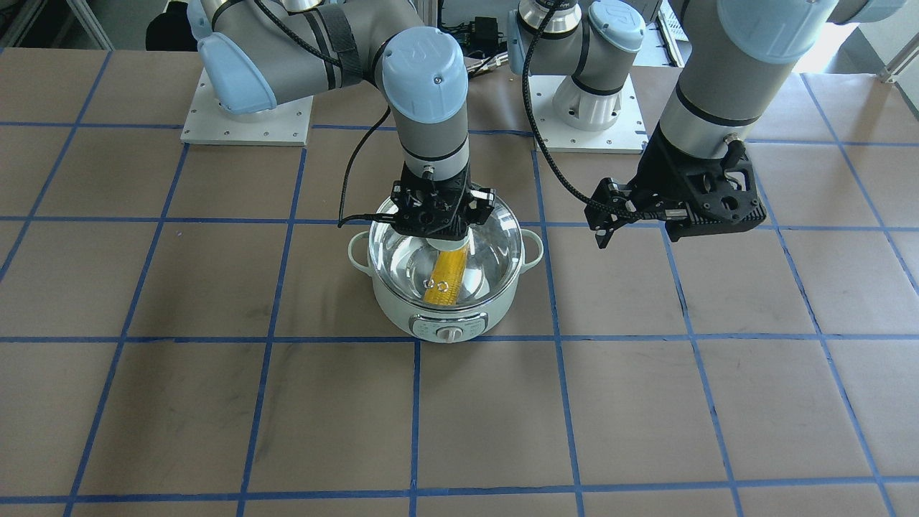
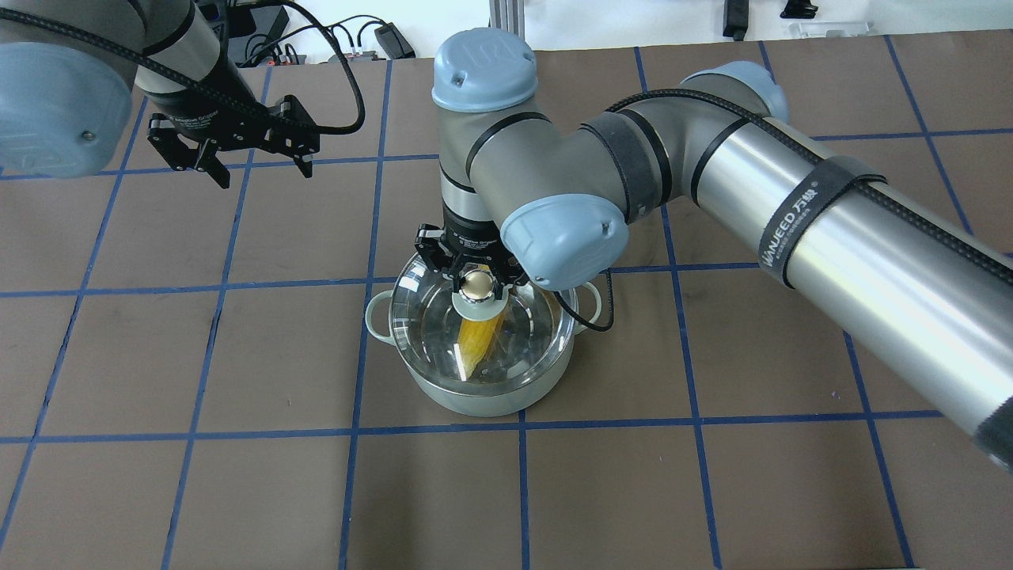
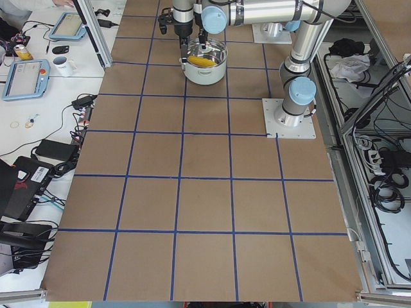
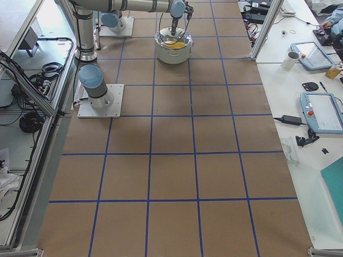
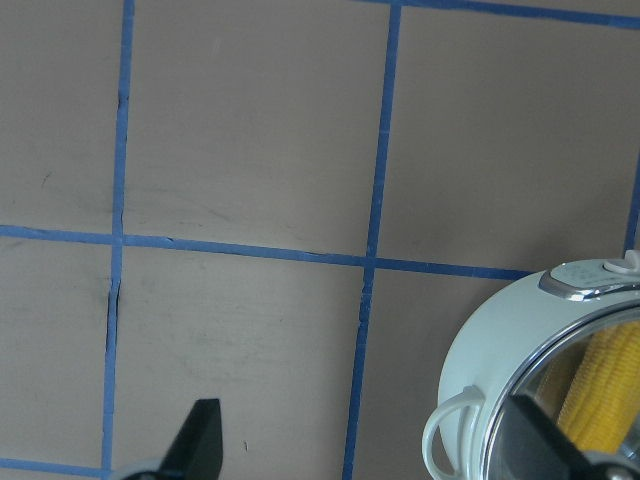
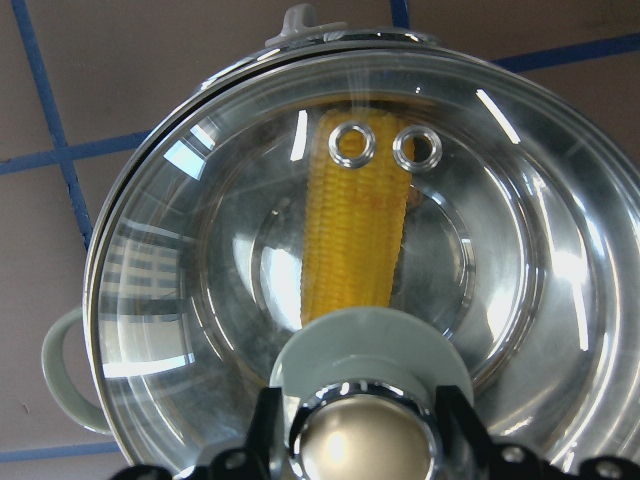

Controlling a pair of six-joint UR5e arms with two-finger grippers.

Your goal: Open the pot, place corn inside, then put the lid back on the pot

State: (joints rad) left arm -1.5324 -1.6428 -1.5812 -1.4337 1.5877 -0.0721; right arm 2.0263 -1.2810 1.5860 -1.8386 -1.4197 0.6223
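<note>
Noted left gripper point(image 2: 259, 165) spread wide, empty, well apart from pot point(image 2: 475, 404); found corn point(image 2: 477, 340) inside under seated lid point(image 2: 423, 324), right gripper point(image 2: 477, 283) clamped on its top; judged last step near done, next needing release and straight lift-off without nudging the lid.

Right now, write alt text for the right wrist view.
A glass lid sits on the pot, corn lying inside under it. The right gripper has its fingers clasped on the knob at the bottom edge.
</note>
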